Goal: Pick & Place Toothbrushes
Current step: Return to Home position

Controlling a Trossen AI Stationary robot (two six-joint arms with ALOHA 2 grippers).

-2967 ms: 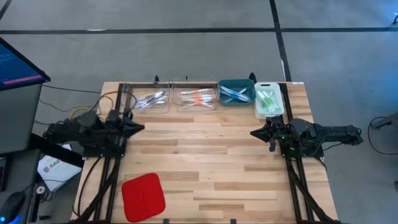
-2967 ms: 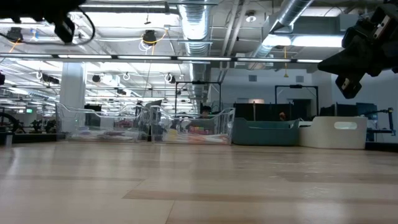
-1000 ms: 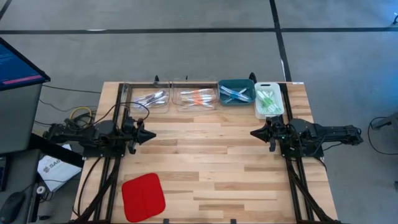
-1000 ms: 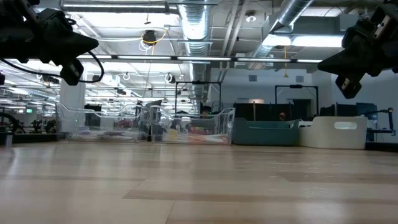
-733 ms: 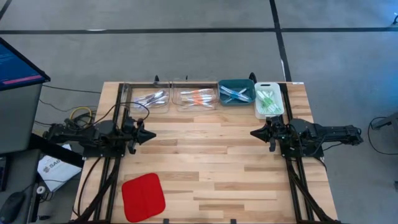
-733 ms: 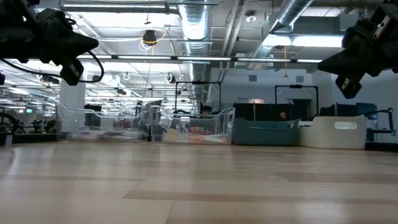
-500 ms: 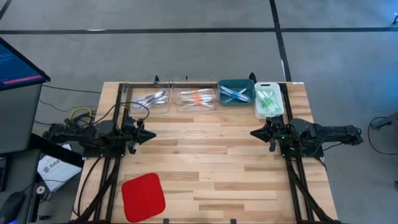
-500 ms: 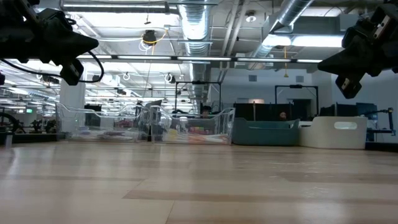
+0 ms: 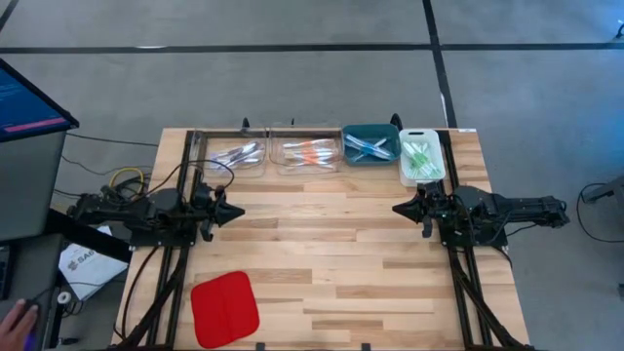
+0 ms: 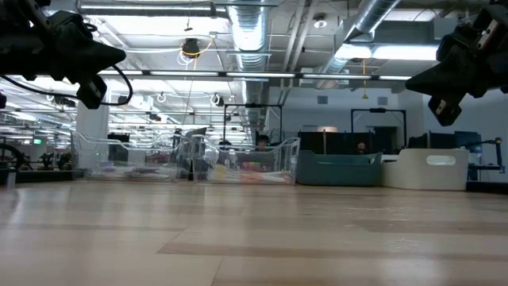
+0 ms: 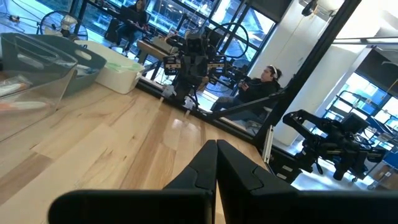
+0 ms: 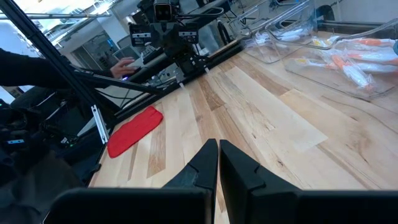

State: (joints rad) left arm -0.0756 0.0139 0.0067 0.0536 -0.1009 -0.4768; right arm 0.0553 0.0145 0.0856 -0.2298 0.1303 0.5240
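Red pad (image 9: 225, 307) (unseen in low view) | left pincer (image 9: 238, 212), right pincer (image 9: 397, 208) clenched | toothbrushes (image 9: 420, 154) in 4 bins (image 9: 346, 144)

Left claw (image 10: 119, 56) aloft, right claw (image 10: 413, 79) aloft, teal bin (image 10: 337, 170) beside white bin (image 10: 429, 169)

toothbrushes (image 9: 307, 153): too small in the high view to count; a blur behind the clear bins (image 10: 254, 163) in the low view.
left gripper (image 10: 119, 56): partly cut off by the low view's top-left corner.
right gripper (image 10: 411, 82): cropped at the low view's right edge.
hand (image 9: 12, 317): mostly outside the high view's bottom-left corner.
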